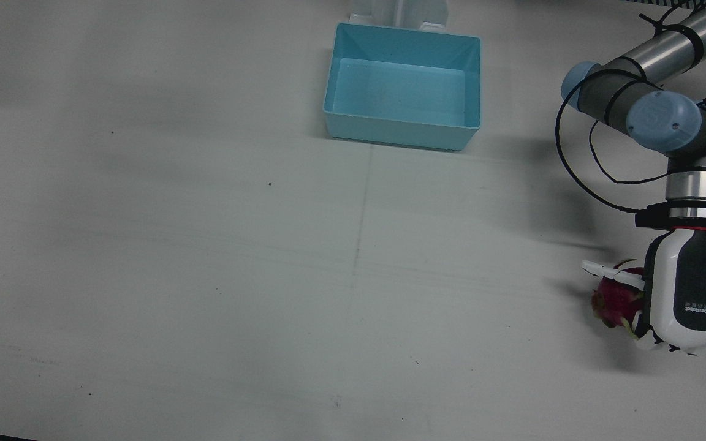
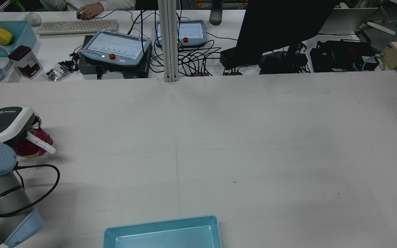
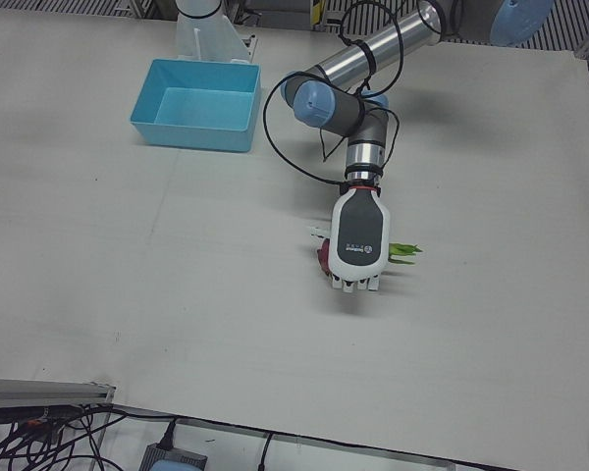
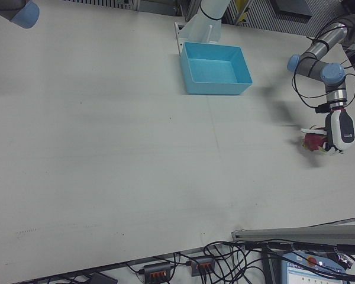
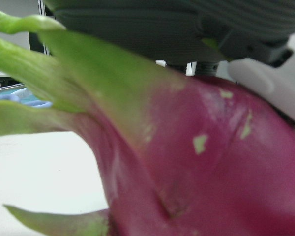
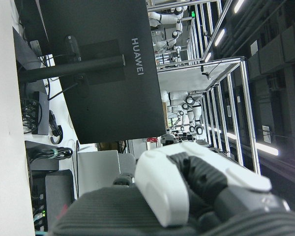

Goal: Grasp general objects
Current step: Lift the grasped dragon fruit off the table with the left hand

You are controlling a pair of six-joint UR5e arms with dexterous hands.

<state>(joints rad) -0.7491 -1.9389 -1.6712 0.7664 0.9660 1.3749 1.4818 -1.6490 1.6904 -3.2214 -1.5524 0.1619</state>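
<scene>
Your left hand [image 1: 687,293] looks wrapped over the dragon fruit [image 1: 616,302], grip probably firm already, so keep it closed while lifting toward the far blue bin [image 1: 403,87].

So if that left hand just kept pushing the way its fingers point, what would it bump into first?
Probably the dragon fruit: the left hand already sits over it, fingers curled around it. Beyond that lies only the table, though depth is hard to judge.
</scene>
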